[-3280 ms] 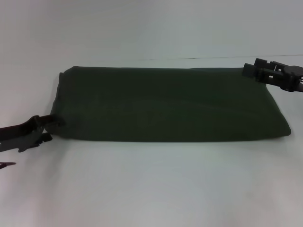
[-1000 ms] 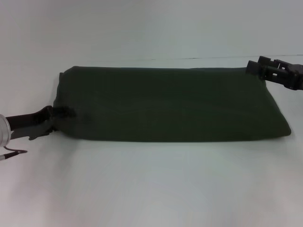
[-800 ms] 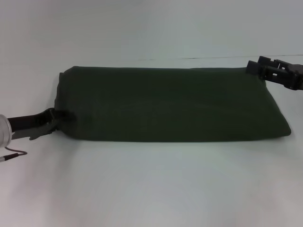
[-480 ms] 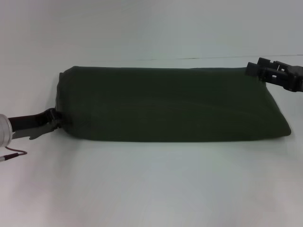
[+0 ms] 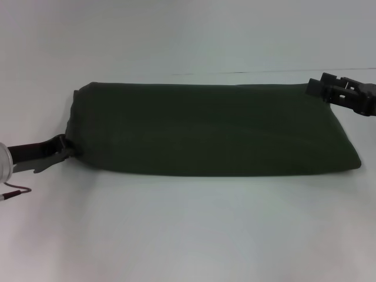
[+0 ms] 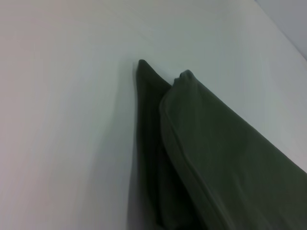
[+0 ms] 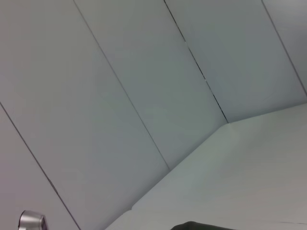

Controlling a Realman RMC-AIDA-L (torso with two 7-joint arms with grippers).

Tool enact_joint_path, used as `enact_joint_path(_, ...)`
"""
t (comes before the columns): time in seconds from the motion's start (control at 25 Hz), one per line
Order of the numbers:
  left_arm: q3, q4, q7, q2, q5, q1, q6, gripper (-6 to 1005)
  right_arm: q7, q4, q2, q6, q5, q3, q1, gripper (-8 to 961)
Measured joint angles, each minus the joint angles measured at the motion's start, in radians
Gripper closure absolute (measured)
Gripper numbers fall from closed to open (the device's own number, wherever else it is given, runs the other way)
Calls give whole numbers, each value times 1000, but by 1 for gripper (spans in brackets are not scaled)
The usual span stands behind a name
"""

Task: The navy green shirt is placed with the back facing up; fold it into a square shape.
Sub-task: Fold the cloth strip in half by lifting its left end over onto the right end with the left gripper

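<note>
The navy green shirt (image 5: 211, 129) lies across the middle of the white worktop (image 5: 188, 235). It is already folded into a long, flat band that runs from the robot's left to its right, plain side up.

The left gripper (image 5: 61, 150) is low on the worktop, right at the shirt's near left corner. It touches the cloth there, but I cannot tell if its fingers are pinching the cloth or just resting beside it. In the left wrist view the shirt's end (image 6: 192, 143) shows as two layers stacked on each other.

The right gripper (image 5: 320, 89) hovers well above the far right corner of the shirt. Its fingers are open, but I cannot tell how wide.

The band likely needs one more fold, end over end, to make a square. To do that well, each gripper should catch all the layers at its corner and keep the edges lined up.
</note>
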Motion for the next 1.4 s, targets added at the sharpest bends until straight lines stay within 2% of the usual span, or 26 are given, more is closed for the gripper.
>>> enact_joint_path(0.2, -16, 12, 21, -6, -11, 26, 8, 993, -3, 1, 6, 0, 8, 0, -1, 13)
enact_joint_path(0.4, -25, 55, 71, -15, -95, 94, 59, 981, -20, 22, 19, 7, 26, 0, 0, 13)
enact_joint_path(0.52, -58, 87, 101, -15, -113, 131, 94, 973, -30, 47, 26, 14, 34, 0, 9, 13)
enact_joint_path(0.72, -151, 126, 150, -1, -111, 178, 141, 960, -51, 64, 50, 40, 56, -6, 18, 13)
enact_joint_path(0.88, -190, 167, 166, 8, -106, 213, 158, 950, -60, 80, 63, 67, 60, -9, 29, 13)
enact_joint_path(1.16, -231, 219, 171, 20, -83, 257, 159, 932, -97, 125, 68, 87, 65, -9, 50, 13)
enact_joint_path(1.4, -320, 236, 188, 33, -33, 265, 159, 917, -106, 131, 67, 88, 65, -9, 53, 13)
